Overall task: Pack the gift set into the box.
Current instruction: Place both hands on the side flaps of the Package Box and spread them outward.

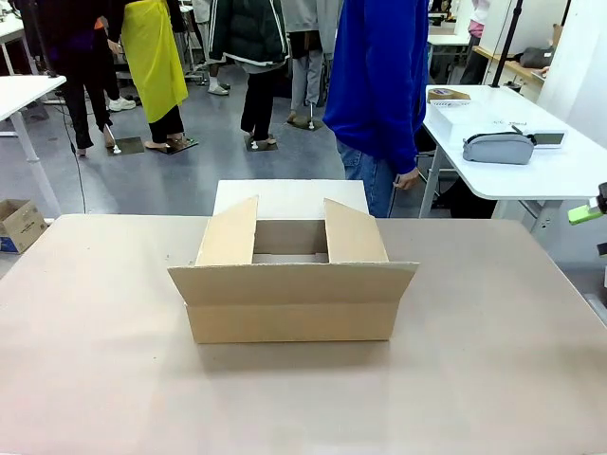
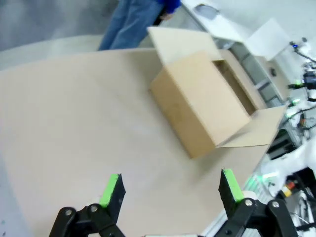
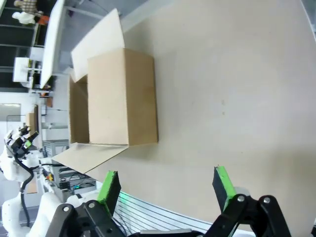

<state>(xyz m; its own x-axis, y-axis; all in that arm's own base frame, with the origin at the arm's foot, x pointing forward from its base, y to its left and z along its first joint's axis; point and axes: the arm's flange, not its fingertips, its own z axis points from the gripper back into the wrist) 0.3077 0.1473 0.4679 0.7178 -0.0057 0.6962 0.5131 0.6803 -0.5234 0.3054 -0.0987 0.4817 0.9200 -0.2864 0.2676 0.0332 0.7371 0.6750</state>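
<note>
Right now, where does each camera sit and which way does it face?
Front: fixed between the arms, faces across the table to the open brown cardboard box and a person in blue; green pad at right edge.
Left wrist: on left arm, looks down past the open left gripper at the box.
Right wrist: likewise, past the open right gripper.
All share the box.

A lab-like workroom: white worktables (image 1: 579, 166), grey floor (image 1: 142, 180), people (image 1: 248, 38) standing about.
</note>
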